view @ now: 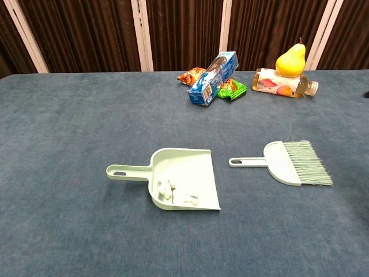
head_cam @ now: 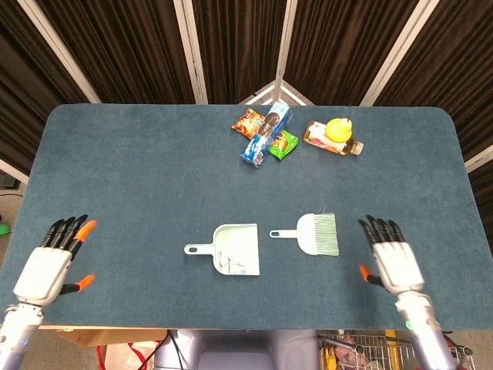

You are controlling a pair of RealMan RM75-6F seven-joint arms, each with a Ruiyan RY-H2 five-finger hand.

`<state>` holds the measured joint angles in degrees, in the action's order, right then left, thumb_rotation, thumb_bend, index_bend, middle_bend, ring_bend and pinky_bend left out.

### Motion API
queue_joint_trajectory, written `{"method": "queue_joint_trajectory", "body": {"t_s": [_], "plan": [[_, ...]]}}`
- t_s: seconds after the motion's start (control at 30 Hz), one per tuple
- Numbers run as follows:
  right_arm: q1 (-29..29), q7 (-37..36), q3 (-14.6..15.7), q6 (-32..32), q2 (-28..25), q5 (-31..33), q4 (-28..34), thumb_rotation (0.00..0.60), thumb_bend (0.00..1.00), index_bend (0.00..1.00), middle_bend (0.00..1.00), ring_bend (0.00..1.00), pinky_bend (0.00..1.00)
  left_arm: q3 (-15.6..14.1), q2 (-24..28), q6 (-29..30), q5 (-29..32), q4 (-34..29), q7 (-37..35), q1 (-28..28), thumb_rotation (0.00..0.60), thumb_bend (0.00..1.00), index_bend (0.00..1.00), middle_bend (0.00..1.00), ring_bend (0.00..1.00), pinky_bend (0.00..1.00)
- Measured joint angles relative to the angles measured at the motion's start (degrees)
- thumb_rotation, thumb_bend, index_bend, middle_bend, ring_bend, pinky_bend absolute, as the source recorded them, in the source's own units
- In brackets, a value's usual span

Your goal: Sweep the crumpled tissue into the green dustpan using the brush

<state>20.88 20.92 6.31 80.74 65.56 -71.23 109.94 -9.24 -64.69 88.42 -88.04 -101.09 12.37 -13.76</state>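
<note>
Chest view: crumpled tissue (view: 176, 191) in green dustpan (view: 196, 163); brush (view: 291, 162) beside.

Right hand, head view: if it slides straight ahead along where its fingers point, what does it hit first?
Nothing, as far as the head view shows. The right hand lies flat, fingers pointing toward the far table edge. The brush lies off to its left, and the juice bottle further ahead, a little to the left, so probably only bare table.

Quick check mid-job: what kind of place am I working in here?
Probably a staged lab or demo booth, not a home: a blue carpeted table ringed by dark curtains, with the dustpan, brush and snack packs laid out as props.
</note>
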Motion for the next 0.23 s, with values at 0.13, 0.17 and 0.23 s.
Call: {"method": "queue_joint_trajectory", "body": {"t_s": [0.13,0.17,0.23], "plan": [[-5.70,-7.72,3.17,5.40,-2.37,-7.41,-4.24,0.600,0.33,0.00,0.00,0.00,0.00,-0.61,-0.44,2.32,-2.17,5.26,-2.04,3.11,0.600,0.00,0.00,0.00,0.00,0.00],[-6.86,-9.30,3.65,6.84,-2.79,-9.00,-5.22,0.600,0.33,0.00,0.00,0.00,0.00,-0.61,-0.52,2.50,-2.50,5.92,-2.70,3.74,0.600,0.00,0.00,0.00,0.00,0.00],[-9.26,-12.04,4.37,10.14,-3.40,-12.38,-7.98,0.600,0.33,0.00,0.00,0.00,0.00,-0.46,-0.67,2.47,-2.87,6.20,-2.91,4.00,0.600,0.00,0.00,0.00,0.00,0.00]]}}
